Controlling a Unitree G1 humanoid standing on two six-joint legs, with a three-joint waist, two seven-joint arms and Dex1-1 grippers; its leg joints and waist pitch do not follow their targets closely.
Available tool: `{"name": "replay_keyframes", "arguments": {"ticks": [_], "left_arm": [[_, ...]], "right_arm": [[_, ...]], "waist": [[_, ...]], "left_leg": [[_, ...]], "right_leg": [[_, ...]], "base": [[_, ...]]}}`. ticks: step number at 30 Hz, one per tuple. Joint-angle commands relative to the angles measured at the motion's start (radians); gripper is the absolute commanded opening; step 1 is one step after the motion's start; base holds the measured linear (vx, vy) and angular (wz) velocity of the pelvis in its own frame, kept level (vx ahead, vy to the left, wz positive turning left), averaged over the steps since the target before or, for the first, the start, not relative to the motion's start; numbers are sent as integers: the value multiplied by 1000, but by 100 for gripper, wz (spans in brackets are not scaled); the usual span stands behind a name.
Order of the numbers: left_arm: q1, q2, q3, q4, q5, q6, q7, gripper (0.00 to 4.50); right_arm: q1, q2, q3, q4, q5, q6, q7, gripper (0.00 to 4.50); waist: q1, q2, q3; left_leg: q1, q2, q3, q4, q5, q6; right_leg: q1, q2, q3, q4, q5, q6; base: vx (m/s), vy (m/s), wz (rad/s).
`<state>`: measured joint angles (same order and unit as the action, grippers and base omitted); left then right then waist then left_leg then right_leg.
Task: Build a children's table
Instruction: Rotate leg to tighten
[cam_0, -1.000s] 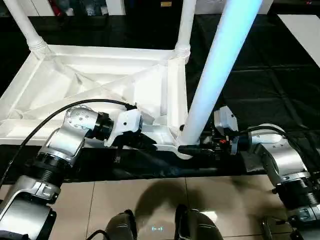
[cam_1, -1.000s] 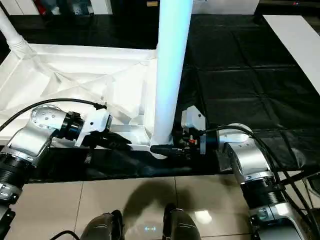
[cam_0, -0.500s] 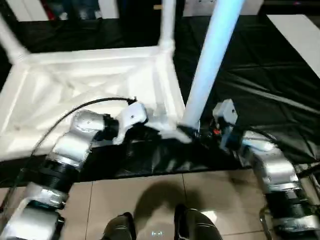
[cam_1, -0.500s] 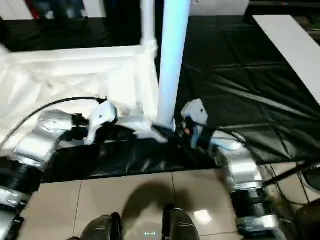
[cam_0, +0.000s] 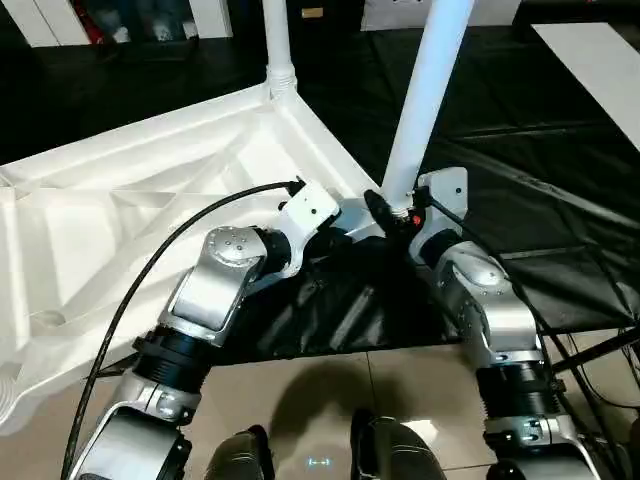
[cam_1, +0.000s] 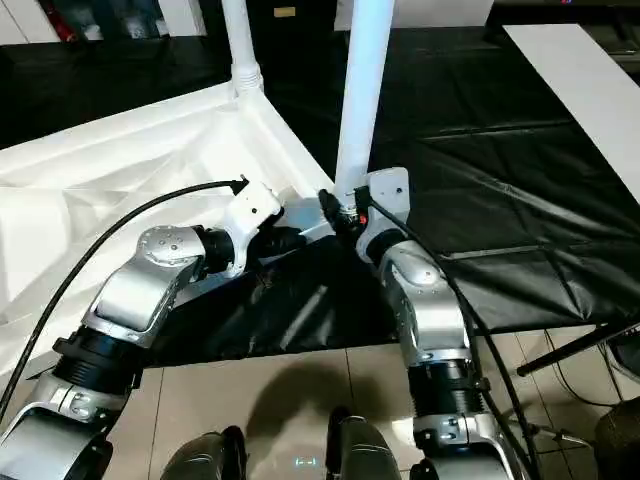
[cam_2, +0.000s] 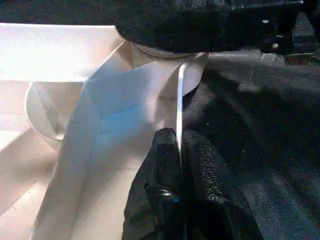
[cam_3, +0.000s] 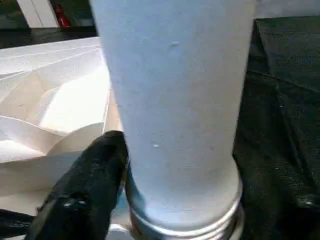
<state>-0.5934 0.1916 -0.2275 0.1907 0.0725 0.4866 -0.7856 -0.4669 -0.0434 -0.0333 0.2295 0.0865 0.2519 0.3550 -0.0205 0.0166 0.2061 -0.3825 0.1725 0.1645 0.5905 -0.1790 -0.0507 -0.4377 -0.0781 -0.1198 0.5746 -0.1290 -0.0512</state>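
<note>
Leg tops run out of frame; far side of the table top is cut off at the picture's left edge. Socket under the near leg (cam_0: 425, 95) is hidden behind both hands.

Left hand (cam_2: 178, 145): fingers pressed together, pinching the thin upright edge wall of the children's table (cam_0: 130, 220) close to its near corner socket.

Right hand (cam_0: 385, 210): fingers spread around the base of the near leg, one black finger (cam_3: 85, 185) lying against the tube just above its ribbed collar. The other finger is on the other side of the leg, but I can't tell if it's a firm grip or just contact.

Table top lies upside down on the black-covered tabletop (cam_0: 520, 150), ribbed underside up. Second leg (cam_0: 277, 40) stands upright in the far corner socket.
</note>
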Motion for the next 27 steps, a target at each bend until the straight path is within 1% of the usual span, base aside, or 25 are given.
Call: {"name": "replay_keyframes", "arguments": {"ticks": [1,2,3,4,5,6,7,8,9,10,11,12,14,15,17,18,20,21,22,23,24,25,26,27], "left_arm": [[-4,-9,-38,-42,-20,-42,-21,0],[-4,-9,-38,-42,-20,-42,-21,0],[-4,-9,-38,-42,-20,-42,-21,0],[4,16,-42,-39,-17,-53,-41,0],[12,44,-46,-36,-19,-68,-69,0],[18,67,-44,-29,-32,-92,-108,0],[18,67,-44,-29,-32,-92,-108,0],[21,88,-39,-21,-50,-116,-147,0],[22,109,-41,-11,-58,-149,-187,0],[25,129,-48,-1,-63,-179,-226,0],[27,145,-55,5,-65,-202,-256,0],[29,154,-60,7,-65,-214,-272,0],[31,174,-69,20,-75,-241,-315,0],[36,200,-69,28,-104,-260,-384,0],[38,229,-79,32,-126,-277,-455,0],[38,247,-88,36,-134,-288,-497,0],[36,262,-95,43,-141,-299,-526,0],[34,270,-101,48,-143,-310,-547,0],[34,270,-101,48,-143,-310,-547,0],[31,277,-106,55,-143,-324,-565,0],[25,287,-116,69,-137,-347,-588,0],[21,291,-120,76,-132,-358,-597,0],[18,293,-124,82,-129,-366,-603,0],[14,296,-127,89,-126,-373,-611,0]], "right_arm": [[35,17,98,-6,34,19,104,378],[35,17,98,-6,34,19,104,378],[35,17,98,-6,34,19,104,391],[42,-13,91,-15,42,10,132,400],[49,-53,83,-22,51,-8,175,418],[56,-103,79,-25,59,-33,237,418],[56,-103,79,-25,59,-33,237,436],[63,-152,75,-31,76,-47,313,436],[67,-194,70,-30,92,-62,381,444],[69,-227,65,-29,107,-71,438,444],[69,-247,61,-28,118,-74,479,444],[69,-257,58,-28,123,-76,500,444],[66,-291,63,-25,130,-77,564,444],[69,-340,93,-32,124,-101,637,444],[69,-371,115,-34,132,-119,696,444],[67,-384,122,-31,140,-130,730,444],[68,-398,132,-29,155,-136,770,444],[68,-406,140,-28,161,-138,796,444],[68,-406,140,-28,161,-138,796,444],[68,-412,144,-27,167,-137,822,416],[69,-418,150,-27,174,-134,859,407],[69,-419,151,-27,176,-132,875,407],[68,-420,152,-26,179,-129,885,407],[68,-423,155,-28,185,-123,898,402]], "waist": [[3,-7,-87],[4,-6,-88],[2,-6,-87],[3,-5,-88],[3,-6,-88],[3,-5,-89],[2,-8,-90],[3,-7,-90],[5,-7,-91],[7,-12,-94],[7,-11,-93],[7,-11,-91],[7,-13,-91],[10,-11,-90],[13,-13,-91],[18,-12,-91],[22,-11,-92],[24,-15,-92],[27,-13,-92],[28,-13,-92],[29,-16,-92],[30,-16,-92],[29,-19,-92],[30,-18,-92]], "left_leg": [[2,37,-18,-61,-159,124],[2,38,-19,-61,-159,124],[1,40,-19,-62,-156,126],[2,40,-20,-62,-155,127],[1,40,-19,-62,-155,131],[2,42,-19,-62,-154,135],[0,42,-18,-60,-151,142],[0,42,-19,-61,-150,143],[0,40,-19,-60,-147,145],[-3,39,-17,-57,-135,165],[-2,42,-16,-58,-133,170],[-3,42,-17,-58,-137,177],[-1,42,-17,-58,-146,173],[3,44,-18,-59,-150,167],[5,47,-16,-60,-149,162],[5,49,-17,-61,-146,164],[7,51,-16,-61,-144,166],[8,51,-14,-61,-144,167],[7,52,-16,-62,-144,163],[8,52,-16,-62,-145,162],[7,52,-16,-62,-145,160],[8,52,-16,-62,-145,160],[7,51,-15,-62,-145,161],[6,51,-16,-62,-141,160]], "right_leg": [[73,-76,60,-84,-432,-116],[74,-76,60,-82,-429,-117],[73,-75,60,-80,-416,-122],[74,-75,60,-80,-407,-123],[75,-74,61,-80,-400,-124],[75,-75,62,-77,-383,-130],[77,-74,63,-74,-366,-138],[76,-75,63,-74,-363,-144],[80,-74,62,-75,-359,-144],[83,-75,66,-70,-338,-151],[80,-75,67,-69,-328,-156],[79,-74,65,-70,-334,-159],[78,-76,64,-72,-362,-159],[75,-76,64,-75,-380,-158],[74,-76,67,-73,-376,-163],[74,-78,68,-69,-367,-168],[73,-77,69,-67,-354,-176],[72,-78,70,-68,-352,-179],[73,-79,69,-67,-358,-180],[73,-78,69,-68,-360,-180],[74,-79,69,-67,-363,-179],[73,-78,69,-68,-365,-177],[74,-78,69,-68,-366,-175],[75,-79,69,-66,-366,-174]], "base": [[0,0,0],[0,0,0],[0,0,0],[0,0,0],[0,0,0],[0,0,0],[0,0,0],[0,0,0],[0,0,0],[0,0,0],[0,0,0],[0,0,0],[0,0,0],[0,0,0],[0,0,0],[0,0,0],[0,0,0],[0,0,0],[0,0,0],[0,0,0],[0,0,0],[0,0,0],[0,0,0],[0,0,0]]}}
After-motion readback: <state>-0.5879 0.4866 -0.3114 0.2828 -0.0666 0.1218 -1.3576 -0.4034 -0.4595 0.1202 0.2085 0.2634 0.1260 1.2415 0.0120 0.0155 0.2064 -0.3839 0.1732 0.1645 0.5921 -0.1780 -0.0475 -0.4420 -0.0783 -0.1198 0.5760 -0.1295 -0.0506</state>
